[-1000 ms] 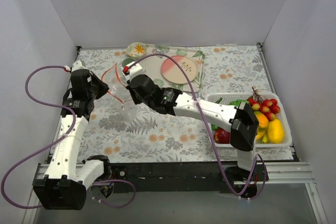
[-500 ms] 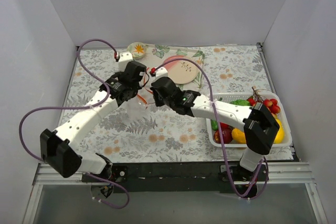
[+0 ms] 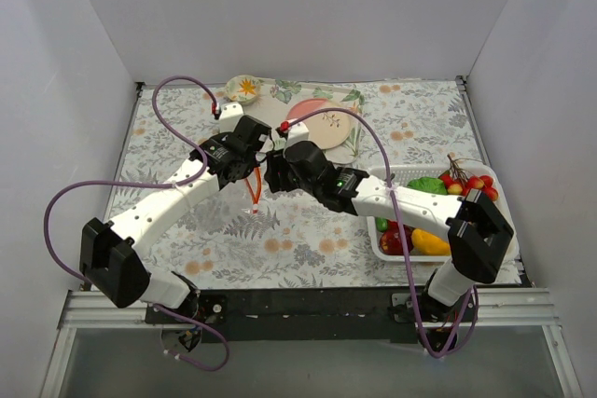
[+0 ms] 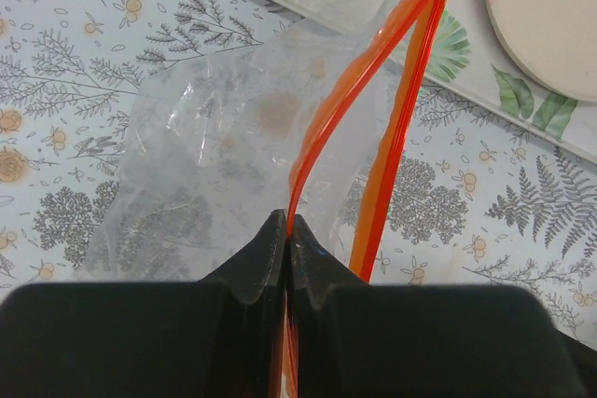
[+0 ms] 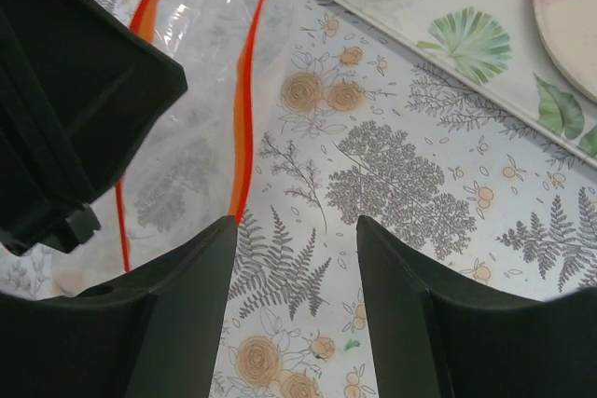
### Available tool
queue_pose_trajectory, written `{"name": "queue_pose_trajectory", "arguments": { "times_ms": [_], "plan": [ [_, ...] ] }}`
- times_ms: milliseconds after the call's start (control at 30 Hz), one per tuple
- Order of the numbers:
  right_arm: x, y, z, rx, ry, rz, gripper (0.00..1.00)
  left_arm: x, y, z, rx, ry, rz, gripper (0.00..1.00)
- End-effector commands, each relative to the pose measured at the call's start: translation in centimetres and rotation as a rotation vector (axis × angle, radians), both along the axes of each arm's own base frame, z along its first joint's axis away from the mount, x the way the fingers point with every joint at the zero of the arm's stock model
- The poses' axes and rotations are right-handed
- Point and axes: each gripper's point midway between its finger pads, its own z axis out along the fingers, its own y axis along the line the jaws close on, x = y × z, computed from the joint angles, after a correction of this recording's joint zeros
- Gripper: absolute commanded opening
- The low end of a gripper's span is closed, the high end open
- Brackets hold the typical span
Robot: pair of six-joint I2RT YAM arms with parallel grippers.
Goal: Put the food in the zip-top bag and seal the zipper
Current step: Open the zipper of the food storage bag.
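Note:
The clear zip-top bag (image 4: 224, 137) hangs slack over the tablecloth, its mouth parted. My left gripper (image 4: 287, 223) is shut on one side of the red-orange zipper (image 4: 350, 90); the other side of the strip runs beside it. From above, the left gripper (image 3: 253, 165) and the zipper (image 3: 254, 195) sit mid-table. My right gripper (image 5: 297, 230) is open with only tablecloth between its fingers, right beside the bag (image 5: 201, 90) and zipper (image 5: 244, 90). The food lies in the white basket (image 3: 485, 254) at the right: cherries (image 3: 474, 184), a red apple (image 3: 393, 242) and a yellow-orange fruit (image 3: 431, 242).
A green lettuce (image 3: 427, 184) lies in the basket too. A leaf-print tray (image 3: 280, 100) at the back holds a pink-and-cream plate (image 3: 326, 124) and a small flowered bowl (image 3: 244, 88). White walls close in the left, back and right sides.
The left arm swung from the far left to mid-table with the bag in its grip. The right gripper, shut before, has opened and let go beside the bag.

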Motion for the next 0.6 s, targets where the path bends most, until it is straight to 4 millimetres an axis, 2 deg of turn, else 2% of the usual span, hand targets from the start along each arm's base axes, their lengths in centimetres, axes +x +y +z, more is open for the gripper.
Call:
{"name": "queue_pose_trajectory", "arguments": {
  "times_ms": [0,200,367,433,567],
  "plan": [
    [1.1,2.4,5.4,0.163,-0.081,0.004,0.63,-0.2,-0.6,0.8,-0.063,-0.027,-0.008,0.00],
    [1.7,3.9,5.9,0.255,-0.079,0.031,0.63,-0.1,-1.2,1.4,-0.099,-0.038,-0.022,0.00],
    [2.8,3.7,4.8,0.330,-0.034,0.024,0.60,-0.2,-1.2,1.4,-0.105,-0.036,-0.025,0.00],
    [2.9,4.0,5.7,0.405,-0.043,0.043,0.60,-0.3,-1.3,1.5,-0.109,-0.035,-0.028,0.00],
    [3.8,4.1,5.2,0.426,-0.034,0.041,0.58,-0.5,-1.2,1.5,-0.108,-0.034,-0.028,0.00]
  ]
}}
